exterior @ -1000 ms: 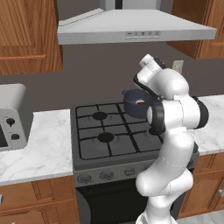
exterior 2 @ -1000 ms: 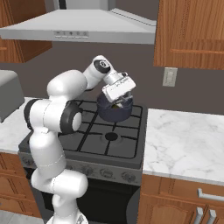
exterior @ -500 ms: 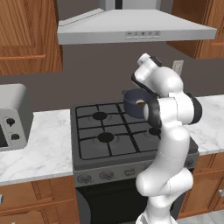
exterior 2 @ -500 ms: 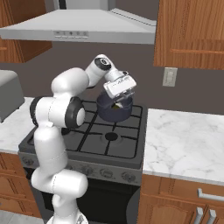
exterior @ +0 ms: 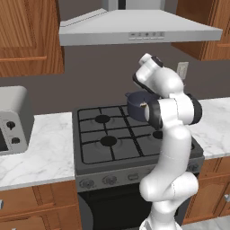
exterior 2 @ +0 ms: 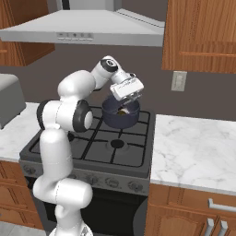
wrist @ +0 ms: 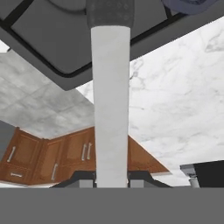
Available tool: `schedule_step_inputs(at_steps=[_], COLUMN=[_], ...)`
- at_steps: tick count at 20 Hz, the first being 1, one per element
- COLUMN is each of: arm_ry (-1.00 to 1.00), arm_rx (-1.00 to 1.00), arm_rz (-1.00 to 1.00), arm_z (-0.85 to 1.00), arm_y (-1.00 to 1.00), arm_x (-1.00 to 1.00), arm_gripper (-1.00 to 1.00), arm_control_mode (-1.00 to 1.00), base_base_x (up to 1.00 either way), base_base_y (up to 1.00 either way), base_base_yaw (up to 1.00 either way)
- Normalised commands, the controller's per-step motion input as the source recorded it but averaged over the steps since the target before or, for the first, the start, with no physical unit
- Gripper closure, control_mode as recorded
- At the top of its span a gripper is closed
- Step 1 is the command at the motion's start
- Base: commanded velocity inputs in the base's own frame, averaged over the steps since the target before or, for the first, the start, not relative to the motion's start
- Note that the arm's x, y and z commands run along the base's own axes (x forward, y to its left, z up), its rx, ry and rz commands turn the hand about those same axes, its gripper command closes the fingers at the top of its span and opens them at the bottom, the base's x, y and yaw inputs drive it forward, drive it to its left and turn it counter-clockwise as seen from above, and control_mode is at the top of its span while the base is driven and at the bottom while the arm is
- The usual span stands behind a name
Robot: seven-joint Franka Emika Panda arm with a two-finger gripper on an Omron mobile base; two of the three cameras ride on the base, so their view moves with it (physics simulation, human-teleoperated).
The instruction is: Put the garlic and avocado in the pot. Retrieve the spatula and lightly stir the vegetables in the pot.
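Gripping spatula (wrist: 110, 100), jaws clamped on its pale handle, gripper (exterior 2: 123, 102) above pot (exterior 2: 112, 119) | pot on stove (exterior 2: 92, 152) rear right burner | small olive-brown avocado (exterior 2: 122, 112) inside | no readable writing

Glossy white robot arm with dark joints

Rounded white plastic arm segments (exterior: 173, 134) are showing dark grey bands at the joints, ending in a boxy white hand (exterior 2: 126, 86) with dark trim.
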Motion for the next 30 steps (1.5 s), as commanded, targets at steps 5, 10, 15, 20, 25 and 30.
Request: schedule_step_inputs(at_steps=[5, 10, 15, 20, 25, 30], arm_ry=[0.0, 0.0, 0.01, 0.01, 0.0, 0.0], arm_rx=[-0.01, -0.03, -0.03, -0.03, 0.0, 0.0], arm_rz=[0.0, 0.0, 0.0, 0.0, 0.0, -0.01], arm_z=[-0.04, -0.11, -0.06, -0.02, 0.0, 0.0], arm_y=[0.0, 0.0, 0.0, 0.0, 0.0, 0.0], arm_x=[0.0, 0.1, 0.06, 0.0, 0.12, 0.2], arm_gripper=[1.0, 1.0, 1.0, 1.0, 1.0, 1.0], arm_control_mode=[-1.0, -1.0, -1.0, -1.0, -1.0, -1.0], base_base_x=[0.0, 0.0, 0.0, 0.0, 0.0, 0.0], base_base_y=[0.0, 0.0, 0.0, 0.0, 0.0, 0.0], base_base_yaw=[0.0, 0.0, 0.0, 0.0, 0.0, 0.0])
